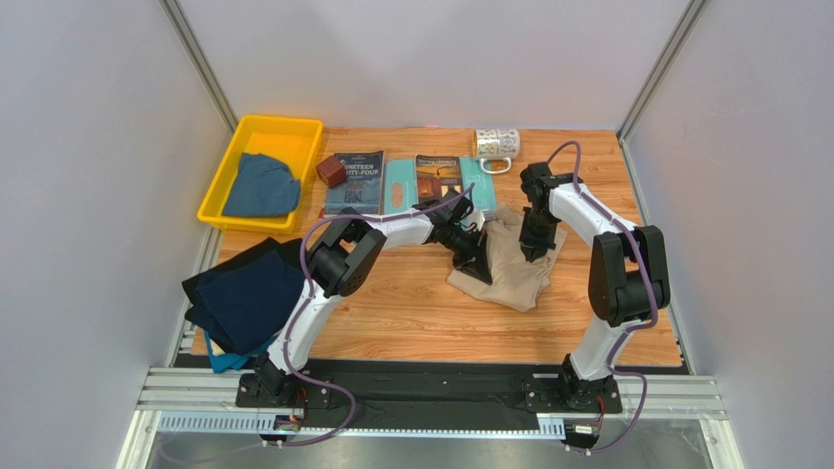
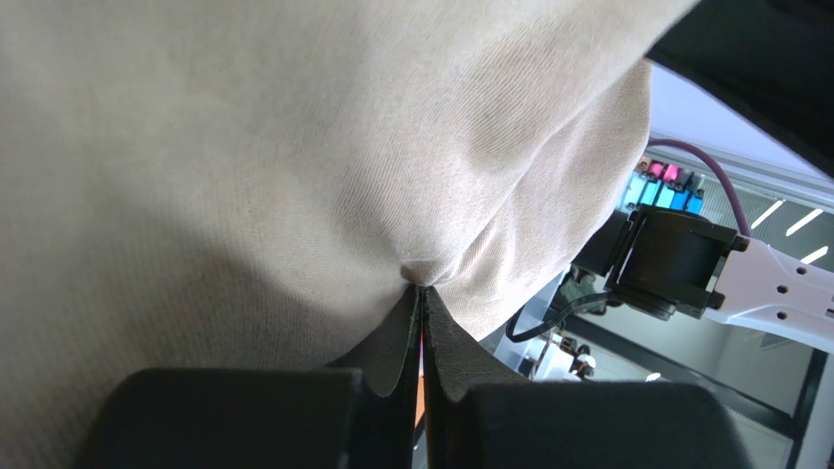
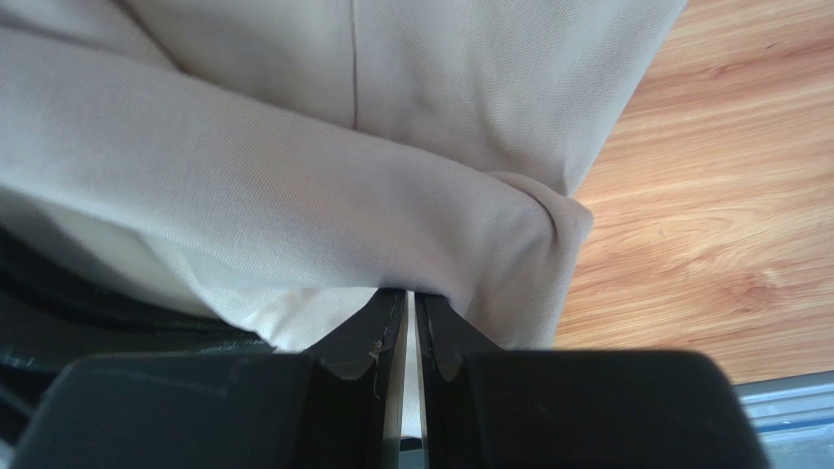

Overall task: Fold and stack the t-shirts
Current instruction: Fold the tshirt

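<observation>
1. The table point(image 1: 411, 313) holds the work right of centre. The beige t-shirt point(image 1: 514, 278) lies bunched there, its long axis running roughly from the far side toward the arm bases.
2. The other shirts sit well apart from it. The navy t-shirt point(image 1: 250, 293) is heaped at the near left edge with a teal t-shirt point(image 1: 227, 358) peeking out beneath. A dusty blue t-shirt point(image 1: 259, 186) lies in the yellow bin point(image 1: 217, 200).
3. Neither arm is the nearer one, since both are already on the beige cloth. Your left arm reaches in from the shirt's left side and your right arm comes down on its far right part, the two grips close together.
4. By my reading, your next move depends on that closeness. The cloth has to be drawn apart sideways, across its long axis, before it can lie flat for folding.
5. The left gripper point(image 2: 421, 288) has its jaws pressed together on a small pinch of beige fabric, which puckers at the tips.
6. The right gripper point(image 3: 411, 293) is clamped almost closed on a folded edge of the same shirt, with only a thin slit between the fingers.
</observation>
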